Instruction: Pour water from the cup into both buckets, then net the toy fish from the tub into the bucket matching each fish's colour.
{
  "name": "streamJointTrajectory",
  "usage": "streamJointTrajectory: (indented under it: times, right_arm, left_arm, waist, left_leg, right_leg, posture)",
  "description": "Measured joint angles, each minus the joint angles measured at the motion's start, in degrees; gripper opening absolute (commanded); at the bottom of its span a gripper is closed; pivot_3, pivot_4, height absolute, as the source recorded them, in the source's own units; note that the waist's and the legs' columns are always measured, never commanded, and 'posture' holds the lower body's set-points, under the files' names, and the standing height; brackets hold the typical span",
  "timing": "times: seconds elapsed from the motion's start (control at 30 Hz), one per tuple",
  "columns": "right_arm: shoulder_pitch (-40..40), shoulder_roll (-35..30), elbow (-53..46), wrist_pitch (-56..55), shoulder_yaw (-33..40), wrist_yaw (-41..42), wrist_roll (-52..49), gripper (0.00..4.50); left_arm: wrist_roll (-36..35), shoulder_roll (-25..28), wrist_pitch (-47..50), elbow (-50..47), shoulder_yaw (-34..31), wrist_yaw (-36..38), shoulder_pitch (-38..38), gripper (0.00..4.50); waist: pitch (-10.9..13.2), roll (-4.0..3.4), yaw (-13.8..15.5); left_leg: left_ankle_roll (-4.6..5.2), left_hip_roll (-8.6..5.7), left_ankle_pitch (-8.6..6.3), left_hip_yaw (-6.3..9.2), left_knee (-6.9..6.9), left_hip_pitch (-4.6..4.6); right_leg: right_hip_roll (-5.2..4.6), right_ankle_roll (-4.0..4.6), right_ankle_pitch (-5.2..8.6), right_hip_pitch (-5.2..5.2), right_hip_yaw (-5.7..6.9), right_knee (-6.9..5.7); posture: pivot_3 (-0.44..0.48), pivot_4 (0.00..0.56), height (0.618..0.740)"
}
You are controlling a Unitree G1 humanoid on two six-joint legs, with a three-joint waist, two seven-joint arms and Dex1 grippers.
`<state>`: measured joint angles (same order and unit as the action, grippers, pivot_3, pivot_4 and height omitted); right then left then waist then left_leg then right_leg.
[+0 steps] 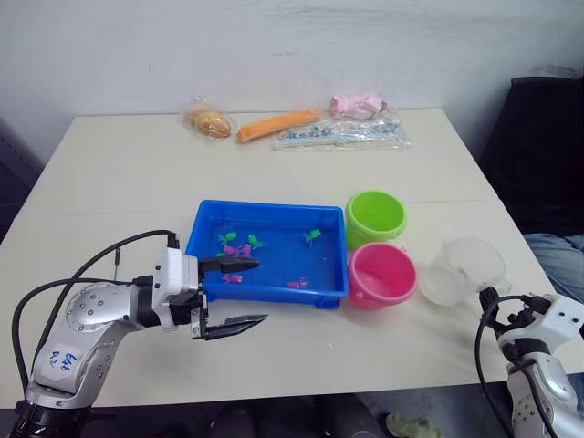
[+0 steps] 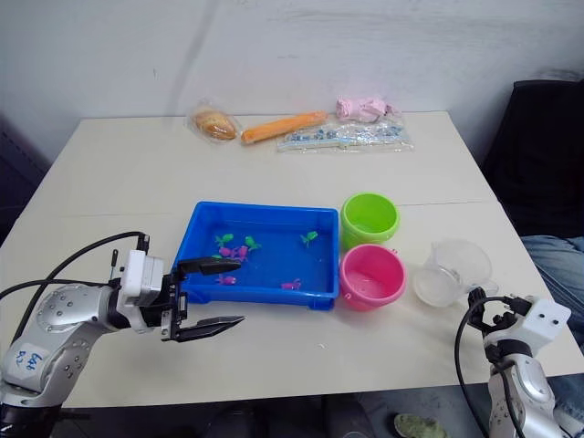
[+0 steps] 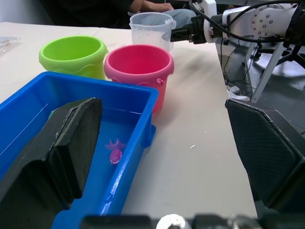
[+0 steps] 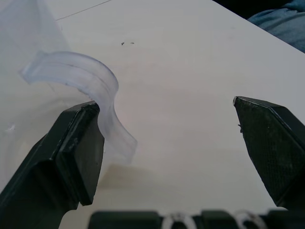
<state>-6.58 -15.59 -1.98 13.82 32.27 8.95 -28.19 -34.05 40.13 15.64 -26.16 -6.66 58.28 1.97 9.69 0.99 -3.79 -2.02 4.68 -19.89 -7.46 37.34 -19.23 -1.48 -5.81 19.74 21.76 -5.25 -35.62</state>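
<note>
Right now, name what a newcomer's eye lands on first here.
The bright blue tub at the table's middle, dotted with tiny pink and green toy fish, stands out first. Just to its right stand the lime green bucket and pink bucket, touching. The open left gripper hovers at the tub's near left corner.

The tub (image 1: 270, 281) is glossy blue plastic, smooth, with light glinting along its rim. The green bucket (image 1: 375, 216) and the pink bucket (image 1: 382, 274) are smooth plastic with a soft sheen. The cup (image 1: 463, 270) is clear, slightly cloudy plastic. The desk (image 1: 128, 173) has a matt, pale, smooth top. Near its far edge lie crinkled clear plastic bags (image 1: 345, 134). The left claw (image 1: 232, 294) has matt black fingers (image 3: 62, 152) with finely textured pads.
</note>
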Motion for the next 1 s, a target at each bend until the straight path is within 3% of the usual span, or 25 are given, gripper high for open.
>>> streamJointTrajectory:
  times: [0.1, 0.23, 0.27, 0.3, 0.33, 0.73, 1.0]
  right_arm:
    - [1.0, -0.7, 1.4, -0.8, -0.3, 1.8, 0.1, 3.66]
    - [1.5, -1.9, 2.0, -2.8, -0.6, 4.0, 0.9, 1.72]
    - [1.5, -1.9, 2.0, -3.6, -0.6, 4.5, 1.2, 0.89]
    - [1.5, -1.9, 2.0, -3.9, -0.6, 4.6, 1.2, 0.68]
    - [1.5, -1.9, 2.0, -4.1, -0.6, 4.9, 1.3, 0.13]
    - [-2.0, -4.7, -4.8, -2.5, 0.7, 5.0, 0.3, 0.13]
    - [-7.4, -14.4, -21.6, 6.7, 4.0, 4.1, 1.0, 0.13]
  left_arm:
    - [0.3, -0.3, 0.0, 0.0, 0.1, 0.0, 0.1, 4.50]
    - [0.6, -0.8, 0.0, 0.0, 0.3, -0.1, 0.2, 4.50]
    - [0.6, -0.9, 0.0, 0.0, 0.3, -0.1, 0.2, 4.50]
    - [0.6, -0.9, 0.0, 0.0, 0.3, -0.1, 0.2, 4.50]
    - [0.6, -0.9, 0.0, 0.0, 0.3, -0.1, 0.2, 4.50]
    - [0.7, -1.9, 0.0, 0.3, 0.6, -1.0, 0.4, 4.50]
    - [-0.5, -3.4, 1.1, 2.6, 1.1, -1.0, 5.1, 4.50]
  waist:
    - [0.0, -0.05, -0.3]
    - [0.1, -0.11, -0.7]
    - [0.1, -0.11, -0.8]
    - [0.1, -0.12, -0.8]
    - [0.1, -0.12, -0.9]
    - [0.1, -0.22, -0.9]
    - [0.3, -0.32, -1.1]
  left_leg:
    - [0.01, -0.01, 0.00, -0.11, 0.01, 0.00]
    - [0.01, -0.01, 0.01, -0.23, 0.01, -0.01]
    - [0.00, 0.00, 0.01, -0.27, 0.01, -0.01]
    - [0.00, 0.00, 0.02, -0.29, 0.01, -0.01]
    - [0.00, 0.00, 0.02, -0.32, 0.01, 0.00]
    - [0.01, 0.00, 0.03, -0.54, 0.02, 0.00]
    - [0.02, 0.00, 0.09, -0.75, 0.01, 0.00]
  right_leg:
    - [0.02, -0.03, -0.02, 0.01, -0.01, 0.00]
    - [0.02, -0.05, -0.02, 0.01, -0.02, 0.00]
    - [0.02, -0.06, -0.02, 0.01, -0.01, 0.00]
    - [0.02, -0.06, -0.02, 0.01, -0.02, 0.00]
    - [0.02, -0.06, -0.02, 0.01, -0.02, 0.00]
    - [0.01, -0.14, -0.05, 0.00, -0.11, 0.03]
    - [0.13, -0.36, -0.15, 0.19, -0.48, 0.00]
  posture:
    - [0.000, 0.150, 0.740]
    - [0.000, 0.150, 0.740]
    - [0.000, 0.150, 0.740]
    - [0.000, 0.150, 0.740]
    - [0.000, 0.150, 0.740]
    - [0.000, 0.150, 0.740]
    - [0.000, 0.150, 0.740]
